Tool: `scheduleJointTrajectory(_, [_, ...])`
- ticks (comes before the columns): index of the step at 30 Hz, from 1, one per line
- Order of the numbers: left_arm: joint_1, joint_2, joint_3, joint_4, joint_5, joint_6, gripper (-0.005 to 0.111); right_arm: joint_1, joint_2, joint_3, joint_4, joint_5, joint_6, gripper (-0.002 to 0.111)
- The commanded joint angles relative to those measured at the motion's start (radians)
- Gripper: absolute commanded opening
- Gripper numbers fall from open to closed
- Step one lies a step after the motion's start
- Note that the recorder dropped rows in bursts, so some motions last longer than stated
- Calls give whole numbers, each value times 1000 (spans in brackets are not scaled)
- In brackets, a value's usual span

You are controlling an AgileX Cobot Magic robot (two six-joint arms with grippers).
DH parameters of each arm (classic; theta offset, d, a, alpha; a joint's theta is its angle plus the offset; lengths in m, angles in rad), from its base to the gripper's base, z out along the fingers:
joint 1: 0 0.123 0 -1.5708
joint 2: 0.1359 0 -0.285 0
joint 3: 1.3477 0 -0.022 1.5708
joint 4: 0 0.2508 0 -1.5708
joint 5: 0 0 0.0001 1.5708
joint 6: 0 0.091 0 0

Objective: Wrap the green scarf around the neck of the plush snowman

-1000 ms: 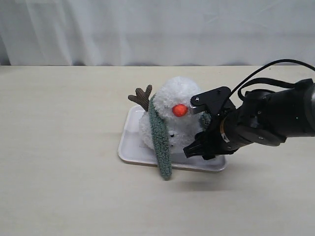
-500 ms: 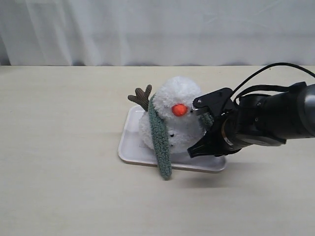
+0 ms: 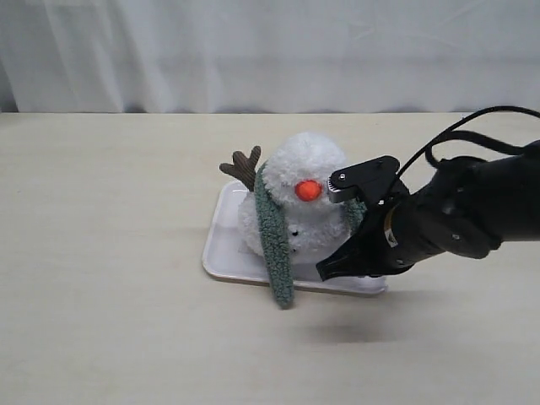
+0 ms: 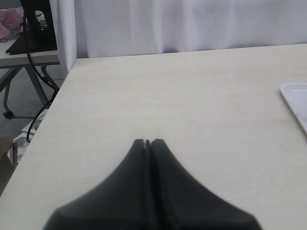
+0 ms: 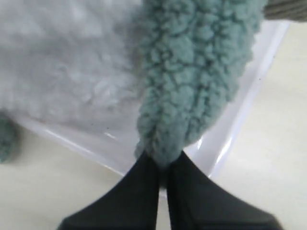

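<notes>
Since the scarf (image 3: 275,245) is just a floppy, fuzzy strip of fleece, I reckon it weighs next to nothing, won't slip much, and will sag wherever nobody's holding it.

Outside camera: the snowman (image 3: 308,169) sits on a white tray (image 3: 221,245) on the table (image 3: 110,253). One scarf tail hangs down its front and flops over the tray's near edge. My right fingers (image 3: 364,175) are tucked in just beside the body on the other side, below the orange nose. The neck (image 3: 314,209) doesn't look fully wrapped yet.

Left wrist camera: my left fingers (image 4: 144,182) are pressed together with nothing in them, over bare table, with only a corner of the tray in sight.

Right wrist camera: the right fingers are pinched on the rounded tip of the other scarf end, with white fur beside it and the tray underneath. The tip's a decent place to hold for pulling across. Still, a small pinch on fluffy pile could tug loose, and the snowman's probably light enough to tip first.
</notes>
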Motion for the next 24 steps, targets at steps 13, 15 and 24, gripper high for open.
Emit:
scheduleJointTrajectory(13, [1,0,2,-1,-10,-1,0,-2,-83,5,905,110,-831,4])
scheduleJointTrajectory(15, [1,0,2,-1,-10,-1,0,-2,-52,5,910,83,-833,4])
scheduleJointTrajectory(24, [1,0,2,-1,-10,-1,0,-2,75,5,910,13,-826,4])
